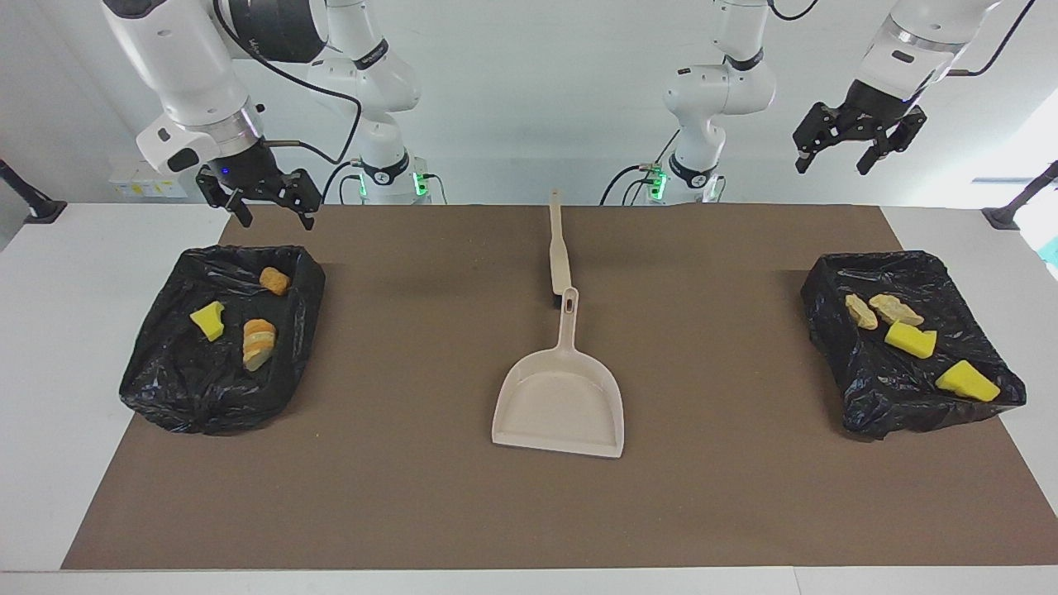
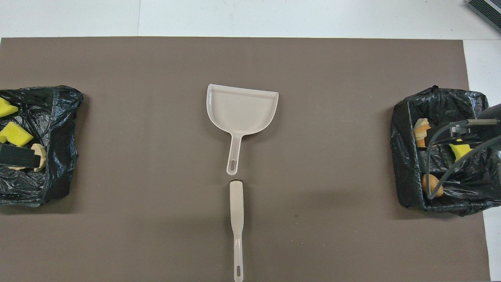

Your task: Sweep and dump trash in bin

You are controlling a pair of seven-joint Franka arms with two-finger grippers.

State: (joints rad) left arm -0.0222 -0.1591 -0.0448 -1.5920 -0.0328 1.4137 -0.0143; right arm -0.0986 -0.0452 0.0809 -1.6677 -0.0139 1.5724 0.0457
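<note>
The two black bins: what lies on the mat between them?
Facing view: between one black bin and the other bin, only the beige dustpan and the brush; no scraps on the mat.

Up high across the counter [image 1: 50,347], the facing camera looks back at both robots, taking in the whole brown mat [image 1: 413,496], the arm bases along the top and the wall above them. It sits far enough off that both black-lined bins fit in, one [image 1: 219,339] at the right arm's end, one [image 1: 909,347] at the left arm's end. The overhead camera hangs above the robots' own end, aimed forward and steeply down, closer in, its edges cropping the bins. Both views share the mat, the dustpan [image 1: 560,405] [image 2: 242,111] and the brush [image 1: 559,248] [image 2: 236,219] at centre, turned half a circle between them.
</note>
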